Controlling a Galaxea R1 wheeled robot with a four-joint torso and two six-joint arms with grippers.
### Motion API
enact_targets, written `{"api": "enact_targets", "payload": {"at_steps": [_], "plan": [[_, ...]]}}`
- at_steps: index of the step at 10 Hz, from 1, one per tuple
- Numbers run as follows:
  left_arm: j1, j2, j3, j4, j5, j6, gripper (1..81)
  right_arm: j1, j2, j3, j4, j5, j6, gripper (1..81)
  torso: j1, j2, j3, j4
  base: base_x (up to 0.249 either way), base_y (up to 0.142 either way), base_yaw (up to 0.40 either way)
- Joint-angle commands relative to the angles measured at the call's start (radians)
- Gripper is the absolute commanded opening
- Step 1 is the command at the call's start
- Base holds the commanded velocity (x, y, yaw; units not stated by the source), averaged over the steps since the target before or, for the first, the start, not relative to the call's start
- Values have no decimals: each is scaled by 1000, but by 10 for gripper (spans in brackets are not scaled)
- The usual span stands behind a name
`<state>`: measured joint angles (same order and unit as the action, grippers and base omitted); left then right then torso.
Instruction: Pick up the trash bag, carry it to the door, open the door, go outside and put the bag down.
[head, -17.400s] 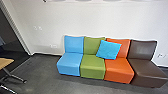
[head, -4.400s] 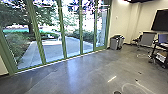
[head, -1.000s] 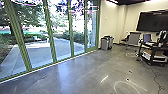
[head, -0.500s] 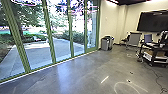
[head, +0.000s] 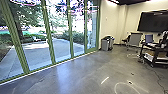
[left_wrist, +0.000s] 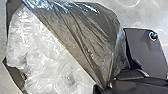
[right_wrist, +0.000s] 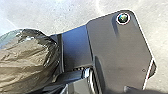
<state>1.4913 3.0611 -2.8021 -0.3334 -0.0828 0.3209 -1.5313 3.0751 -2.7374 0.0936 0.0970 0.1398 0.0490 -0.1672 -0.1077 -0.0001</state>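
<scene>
Several green-framed glass panels (head: 48, 32) ahead; you're indoors. Trash bag (left_wrist: 87, 42) looks picked up, its neck pinched by the left fingers (left_wrist: 100, 90). Right-hand grip: can't tell. Left to do: door, exit, set-down.

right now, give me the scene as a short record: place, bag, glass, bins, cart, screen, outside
place: indoors, on a grey floor
trash bag: dark plastic, clear crumpled material inside; close to both wrist cameras
glass: green-framed panels, left
bins: grey, by the panels' far end
cart: black, right
screen: dark, on the wall
outside: pavement, greenery
</scene>
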Motion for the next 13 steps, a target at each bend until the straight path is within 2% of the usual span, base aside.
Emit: {"api": "enact_targets", "payload": {"at_steps": [1,8,13], "plan": [[-55,0,-4,5,51,9,10,55,6,1,3,-51,-2,811,0,0,0,0,112,0,0],[-55,-1,-4,5,51,9,10,56,6,1,5,-51,-2,811,0,0,0,0,112,0,0],[-55,1,-4,5,51,9,10,55,4,1,5,-51,-2,811,0,0,0,0,117,-65,0]]}}
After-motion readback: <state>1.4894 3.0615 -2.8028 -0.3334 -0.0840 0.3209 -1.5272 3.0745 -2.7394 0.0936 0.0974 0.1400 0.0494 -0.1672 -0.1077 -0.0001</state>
